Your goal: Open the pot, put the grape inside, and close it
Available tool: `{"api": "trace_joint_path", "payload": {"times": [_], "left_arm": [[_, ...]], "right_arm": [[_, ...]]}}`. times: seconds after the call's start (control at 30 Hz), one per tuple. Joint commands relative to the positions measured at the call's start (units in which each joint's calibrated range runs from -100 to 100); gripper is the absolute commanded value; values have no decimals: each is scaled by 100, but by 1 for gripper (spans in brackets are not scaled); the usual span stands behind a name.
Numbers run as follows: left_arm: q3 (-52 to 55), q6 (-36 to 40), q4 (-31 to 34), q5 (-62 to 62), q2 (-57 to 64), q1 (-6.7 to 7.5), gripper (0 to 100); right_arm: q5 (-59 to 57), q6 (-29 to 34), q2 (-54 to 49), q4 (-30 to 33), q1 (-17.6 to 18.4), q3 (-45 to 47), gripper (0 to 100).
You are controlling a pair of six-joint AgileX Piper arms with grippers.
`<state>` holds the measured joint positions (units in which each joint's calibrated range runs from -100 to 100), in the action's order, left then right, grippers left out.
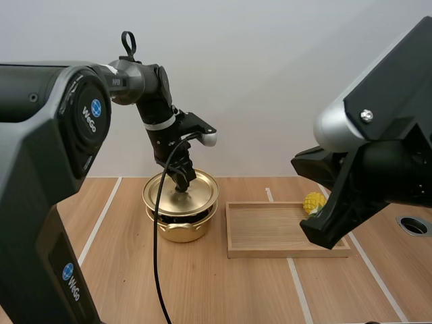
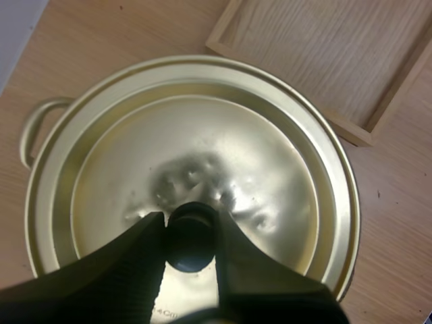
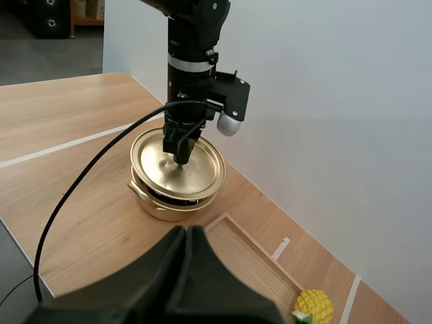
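Note:
A golden pot (image 1: 179, 229) stands left of a wooden tray (image 1: 270, 252). My left gripper (image 1: 182, 179) reaches down from above and is shut on the black knob (image 2: 191, 239) of the golden lid (image 2: 202, 148). A dark gap shows between the lid (image 3: 199, 177) and the pot (image 3: 162, 208), so the lid hangs slightly above the rim. A yellow toy pineapple (image 1: 314, 202) lies in the tray's far right corner. My right gripper (image 3: 187, 235) hovers shut, above the table in front of the tray (image 3: 260, 266), with nothing held.
White tape lines (image 1: 101, 219) run across the wooden table. A round dark hole (image 1: 414, 225) sits in the table at the far right. A white wall stands close behind the pot. The pot's side handle (image 2: 30, 128) sticks out away from the tray (image 2: 354, 131).

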<state>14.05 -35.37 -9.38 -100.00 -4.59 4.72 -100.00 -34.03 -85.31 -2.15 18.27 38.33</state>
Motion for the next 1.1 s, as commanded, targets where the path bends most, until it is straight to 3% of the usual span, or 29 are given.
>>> {"api": "trace_joint_path", "payload": {"times": [0.0, 0.83, 1.07], "left_arm": [[168, -114, -121, 0, -8, 16, 0], [220, -278, -219, 598, -61, 10, 0], [220, -389, -381, 709, -61, -119, 0]], "right_arm": [[0, -23, -62, 58, -16, 18, 0], [0, -23, -62, 45, -16, 18, 0], [0, -23, -62, 45, -16, 18, 0]]}}
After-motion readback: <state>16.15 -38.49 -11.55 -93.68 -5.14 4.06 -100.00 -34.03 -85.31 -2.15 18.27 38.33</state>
